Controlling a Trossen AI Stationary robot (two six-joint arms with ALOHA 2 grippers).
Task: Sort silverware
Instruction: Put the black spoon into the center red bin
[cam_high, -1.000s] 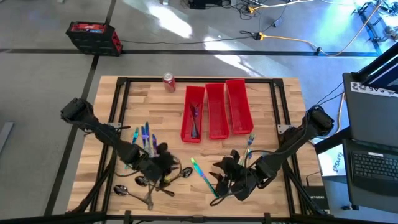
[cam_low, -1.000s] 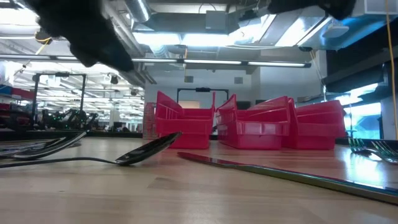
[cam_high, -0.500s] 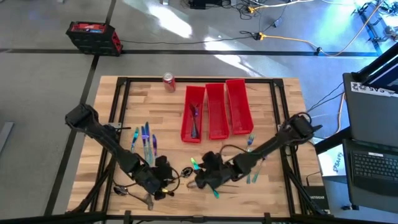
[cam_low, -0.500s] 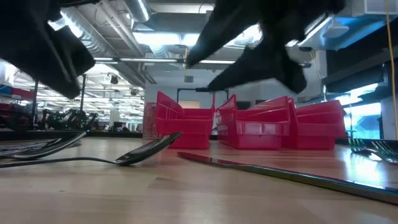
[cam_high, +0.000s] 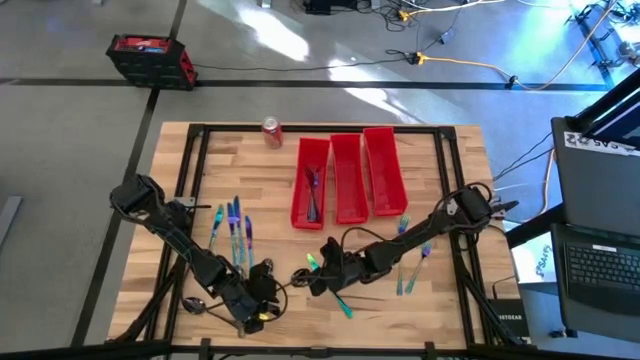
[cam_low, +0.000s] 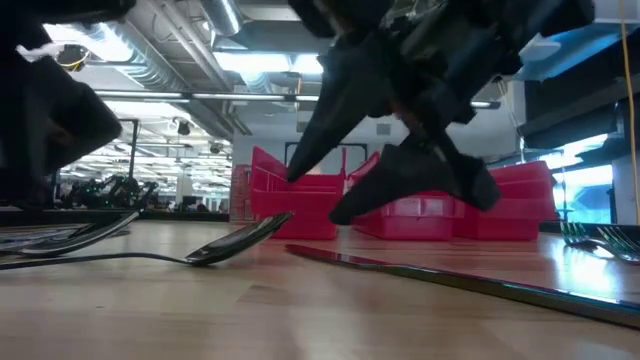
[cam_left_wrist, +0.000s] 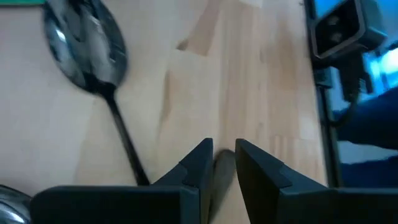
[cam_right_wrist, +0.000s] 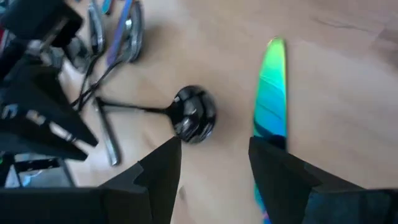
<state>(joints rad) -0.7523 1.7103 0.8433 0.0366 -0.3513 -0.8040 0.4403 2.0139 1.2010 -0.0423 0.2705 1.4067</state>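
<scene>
left gripper (cam_left_wrist: 222, 163): nearly closed above a thin dark handle | right gripper (cam_right_wrist: 214, 168): spread, empty, over spoon (cam_right_wrist: 194, 114) and iridescent knife (cam_right_wrist: 270, 87)

Iridescent knives lie flat at my left on the desk; forks (cam_high: 408, 262) lie at my right. Dark spoons (cam_high: 205, 303) lie near the front edge, one knife (cam_right_wrist: 271, 87) just beside a spoon (cam_right_wrist: 194, 114). Several pieces (cam_high: 313, 191) lie in the leftmost bin.

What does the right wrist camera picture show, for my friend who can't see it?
The right end effector, fingers open, hovers over a wooden table, between a dark spoon and a shiny green knife. More silverware lies farther off.
</scene>
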